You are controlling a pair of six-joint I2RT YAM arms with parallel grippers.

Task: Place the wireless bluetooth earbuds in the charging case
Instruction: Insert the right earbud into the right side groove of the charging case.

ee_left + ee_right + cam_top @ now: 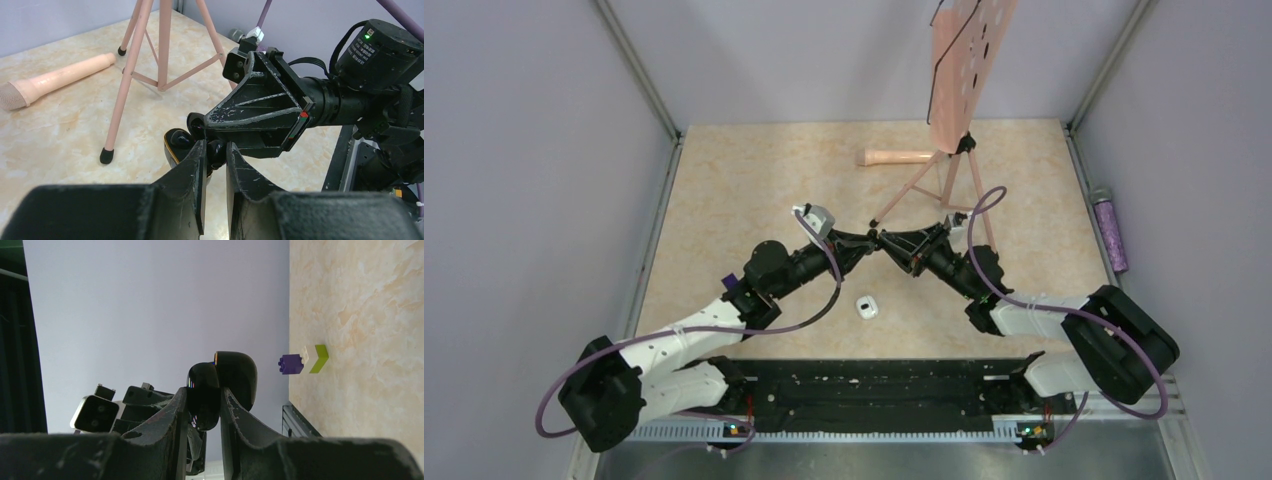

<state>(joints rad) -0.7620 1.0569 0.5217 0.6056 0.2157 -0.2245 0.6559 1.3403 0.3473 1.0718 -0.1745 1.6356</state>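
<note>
Black earbud in left tool, beside right tool's case

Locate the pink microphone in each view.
Top external: pink microphone upper centre, left of the pink tripod.
Left wrist: pink microphone upper left, left of the pink tripod.
Right wrist: not in view.
Shared landmark: the right gripper, in all three.
</note>
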